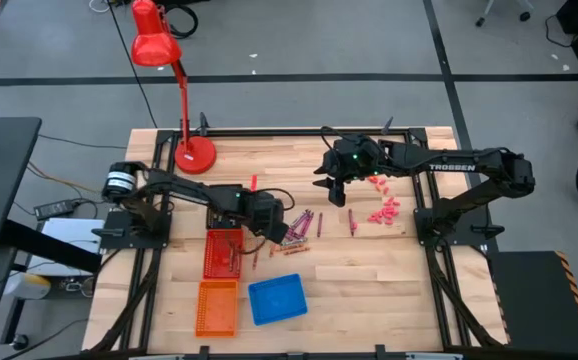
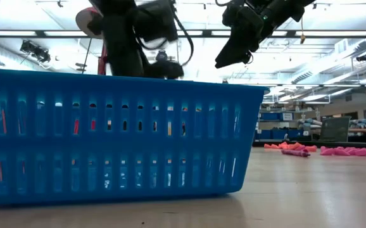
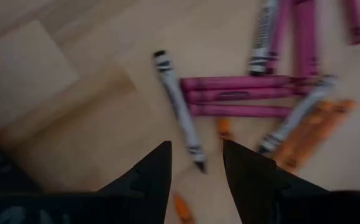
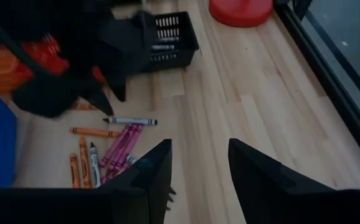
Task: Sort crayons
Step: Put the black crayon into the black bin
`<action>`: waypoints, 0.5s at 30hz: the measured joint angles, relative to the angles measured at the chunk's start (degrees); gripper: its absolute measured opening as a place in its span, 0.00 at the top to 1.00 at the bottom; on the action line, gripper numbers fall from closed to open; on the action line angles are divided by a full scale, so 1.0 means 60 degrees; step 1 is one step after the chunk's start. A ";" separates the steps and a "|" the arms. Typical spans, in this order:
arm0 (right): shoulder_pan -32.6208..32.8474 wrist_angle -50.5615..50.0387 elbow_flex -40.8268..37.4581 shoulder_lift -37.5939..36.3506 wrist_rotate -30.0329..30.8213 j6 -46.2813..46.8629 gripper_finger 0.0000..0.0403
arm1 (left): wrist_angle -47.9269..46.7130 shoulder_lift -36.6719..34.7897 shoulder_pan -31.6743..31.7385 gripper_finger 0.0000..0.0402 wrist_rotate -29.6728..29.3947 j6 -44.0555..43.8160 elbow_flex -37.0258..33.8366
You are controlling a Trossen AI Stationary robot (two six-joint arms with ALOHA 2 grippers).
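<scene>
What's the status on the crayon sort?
Left gripper open, empty, over the crayons. Right gripper open, empty, raised mid-table. Nothing in the way.

Blue basket (image 2: pixel 107 136) hides the crayons (image 1: pixel 299 228) behind it

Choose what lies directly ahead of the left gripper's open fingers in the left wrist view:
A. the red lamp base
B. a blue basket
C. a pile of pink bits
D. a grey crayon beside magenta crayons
D: past the left gripper, the grey crayon lies beside the magenta crayons on the wood.
</scene>
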 joint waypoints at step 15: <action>0.0000 0.0266 0.0000 0.0000 -0.0055 0.0312 0.60 | -0.0200 0.0691 0.0013 0.61 -0.0415 0.0447 0.0118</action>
